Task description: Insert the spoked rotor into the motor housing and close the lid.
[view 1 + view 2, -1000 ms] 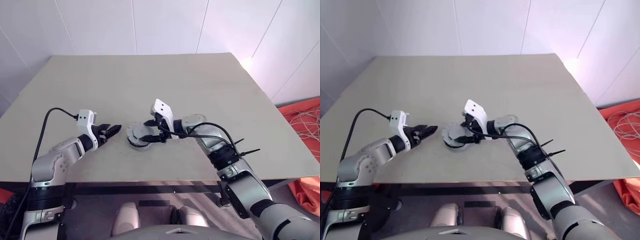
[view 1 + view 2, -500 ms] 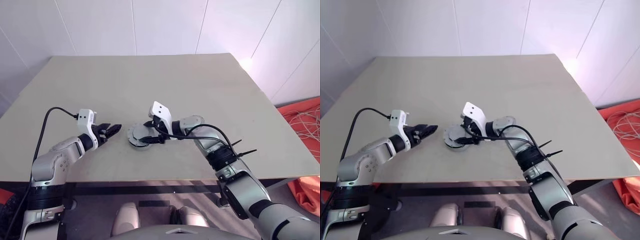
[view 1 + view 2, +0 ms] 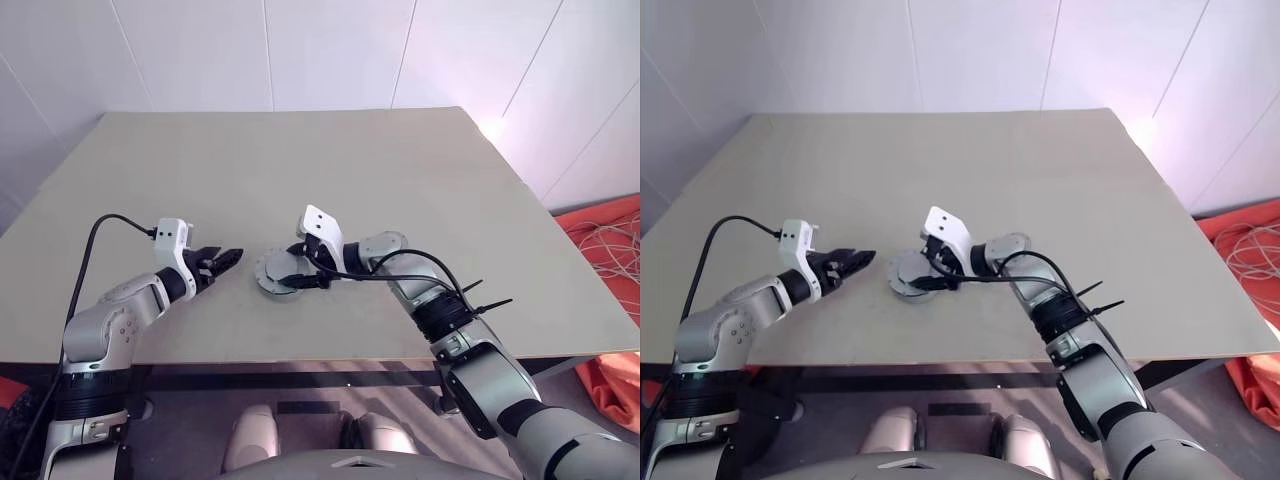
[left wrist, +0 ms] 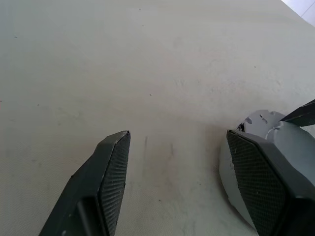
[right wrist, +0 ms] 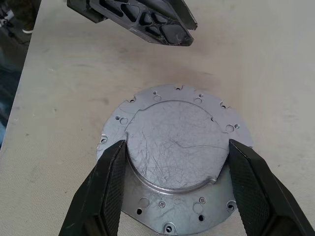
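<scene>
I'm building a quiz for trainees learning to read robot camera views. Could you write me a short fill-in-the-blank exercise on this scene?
1. The right gripper has its two black fingers on either side of the round grey ____, one finger on each flank.
2. The left gripper has nothing between its fingers; its jaws are ____.
3. The lid lies on a wider plate whose rim is dotted with small ____.
4. Everything rests on a pale ____.

Missing words: lid; open; holes; table

Silver arms; black cables; white wrist cameras

silver-grey lid (image 5: pixel 173 142), beige table (image 3: pixel 300 170)
</scene>
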You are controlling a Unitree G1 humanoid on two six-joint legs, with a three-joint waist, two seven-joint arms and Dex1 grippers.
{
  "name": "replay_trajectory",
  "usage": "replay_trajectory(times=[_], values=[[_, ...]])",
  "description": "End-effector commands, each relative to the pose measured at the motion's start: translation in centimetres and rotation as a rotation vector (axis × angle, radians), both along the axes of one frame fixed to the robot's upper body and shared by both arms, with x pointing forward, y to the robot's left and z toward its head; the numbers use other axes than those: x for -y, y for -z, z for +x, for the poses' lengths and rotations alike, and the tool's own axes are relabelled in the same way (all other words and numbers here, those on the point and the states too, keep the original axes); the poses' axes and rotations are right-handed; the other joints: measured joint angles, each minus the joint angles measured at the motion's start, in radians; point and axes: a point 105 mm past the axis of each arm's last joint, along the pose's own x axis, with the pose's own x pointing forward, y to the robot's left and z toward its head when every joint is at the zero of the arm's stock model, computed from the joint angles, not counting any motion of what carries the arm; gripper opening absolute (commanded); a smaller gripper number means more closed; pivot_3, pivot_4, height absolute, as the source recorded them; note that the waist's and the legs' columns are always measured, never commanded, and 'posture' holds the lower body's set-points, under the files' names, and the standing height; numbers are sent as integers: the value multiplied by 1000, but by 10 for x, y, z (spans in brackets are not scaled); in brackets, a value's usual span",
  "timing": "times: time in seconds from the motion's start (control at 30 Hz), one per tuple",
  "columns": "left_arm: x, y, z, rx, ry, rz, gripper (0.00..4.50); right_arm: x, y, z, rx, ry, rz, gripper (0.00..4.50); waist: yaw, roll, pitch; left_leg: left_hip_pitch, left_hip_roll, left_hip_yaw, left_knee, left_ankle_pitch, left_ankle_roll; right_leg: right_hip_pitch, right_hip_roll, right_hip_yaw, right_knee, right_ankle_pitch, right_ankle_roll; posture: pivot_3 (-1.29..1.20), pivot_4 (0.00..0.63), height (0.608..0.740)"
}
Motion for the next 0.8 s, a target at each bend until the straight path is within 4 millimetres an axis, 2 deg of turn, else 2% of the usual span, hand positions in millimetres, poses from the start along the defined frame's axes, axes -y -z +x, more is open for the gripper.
replay_trajectory(times=[0.03, 0.6, 0.73, 0.8], values=[[-1, -16, 3, 61, 0, 2, 3314, 0, 1, 2, 14, -3, -10, 3070, 1, 0, 0, 0, 0, 0, 0, 0, 0, 0, 0, 0, 0, 0, 0, 0, 0, 740], [3, -16, 2, 60, 7, -13, 3314, 5, 19, 3, -12, 12, -65, 3070, 0, 0, 0, 9, 0, 0, 0, 0, 0, 11, 0, 0, 0, -3, 5, 0, 0, 740], [12, -18, 2, 59, 20, -54, 3314, 6, 23, 3, -17, 15, -73, 3070, 0, 0, 0, 10, 0, 0, 0, 0, 0, 13, 0, 0, 0, -3, 5, 0, 0, 740], [22, -19, 4, 42, 23, -133, 3314, 6, 23, 3, -16, 16, -74, 3070, 0, 0, 0, 13, 0, 0, 0, 0, 0, 15, 0, 0, 0, -3, 5, 0, 0, 740]])
